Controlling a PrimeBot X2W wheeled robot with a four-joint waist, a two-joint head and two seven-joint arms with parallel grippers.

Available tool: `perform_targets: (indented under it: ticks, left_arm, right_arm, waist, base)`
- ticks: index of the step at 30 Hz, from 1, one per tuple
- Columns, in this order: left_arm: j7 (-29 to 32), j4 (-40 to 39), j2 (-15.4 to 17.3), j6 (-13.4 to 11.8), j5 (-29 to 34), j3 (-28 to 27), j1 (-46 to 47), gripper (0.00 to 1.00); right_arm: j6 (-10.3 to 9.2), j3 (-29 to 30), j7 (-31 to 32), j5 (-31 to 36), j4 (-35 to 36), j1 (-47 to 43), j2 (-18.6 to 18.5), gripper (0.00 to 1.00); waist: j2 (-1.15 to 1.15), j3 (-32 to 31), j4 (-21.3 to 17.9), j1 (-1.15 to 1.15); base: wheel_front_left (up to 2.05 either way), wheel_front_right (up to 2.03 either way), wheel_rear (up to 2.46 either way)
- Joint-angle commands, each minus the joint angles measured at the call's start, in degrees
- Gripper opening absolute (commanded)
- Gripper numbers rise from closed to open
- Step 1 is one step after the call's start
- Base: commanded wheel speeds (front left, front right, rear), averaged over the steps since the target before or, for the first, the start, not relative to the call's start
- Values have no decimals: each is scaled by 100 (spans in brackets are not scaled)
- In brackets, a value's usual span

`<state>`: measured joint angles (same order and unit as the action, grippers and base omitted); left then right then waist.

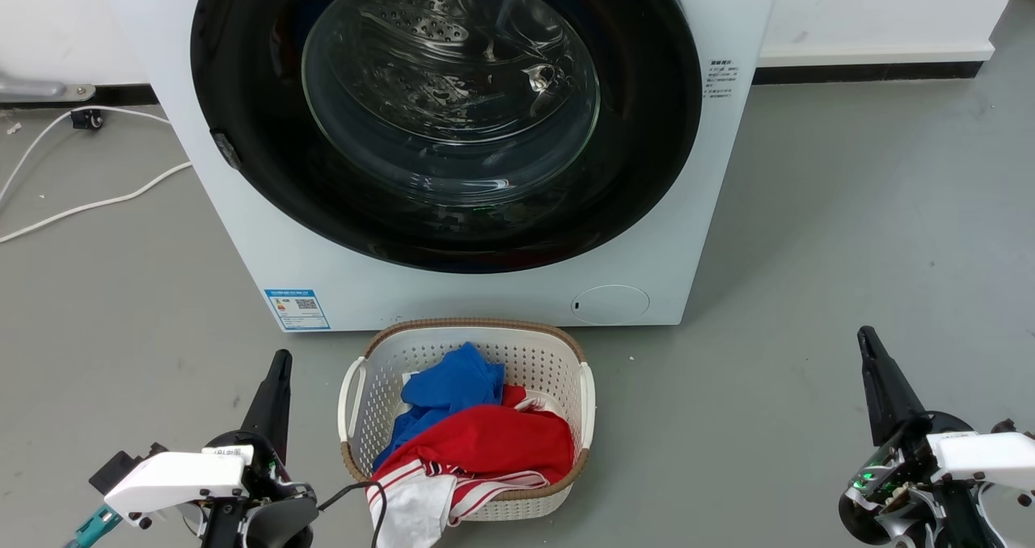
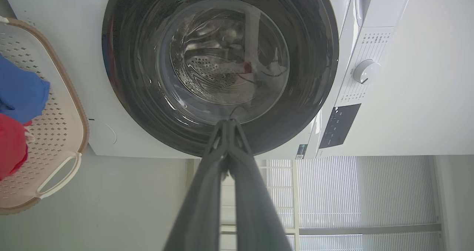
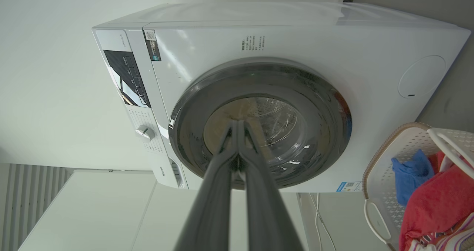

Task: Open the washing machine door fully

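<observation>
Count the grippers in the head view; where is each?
2. The left gripper sits lower left, beside the laundry basket; the right gripper sits lower right. Neither touches the washing machine door.

Bare laundry corner, white washing machine [image 1: 485,293], basket [image 1: 534,360] of clothes [image 1: 485,443], grey floor [image 1: 825,249], loose white cable [image 1: 97,203]

Washing machine door [image 1: 449,95] on machine [image 1: 242,233] front; basket [image 1: 566,346] on floor [image 1: 849,233] before machine, clothes [image 1: 485,443] inside; cables [image 1: 89,204] left.
</observation>
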<state>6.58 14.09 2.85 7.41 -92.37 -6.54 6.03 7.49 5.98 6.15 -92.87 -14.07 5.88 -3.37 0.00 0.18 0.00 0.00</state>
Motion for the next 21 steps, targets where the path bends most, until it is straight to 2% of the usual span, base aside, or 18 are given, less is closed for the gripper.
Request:
perform_targets:
  ticks: [1,21]
  left_arm:
    - [13,4,-1,27,-9,-8,45,0]
    - [12,4,-1,27,-10,-8,45,0]
  right_arm:
    - [0,9,17,16,-7,68,20,0]
    - [1,23,23,29,-7,69,29,0]
  waist:
    - [0,0,0,0]
    - [0,0,0,0]
  base:
    - [0,0,0]
    - [0,0,0]
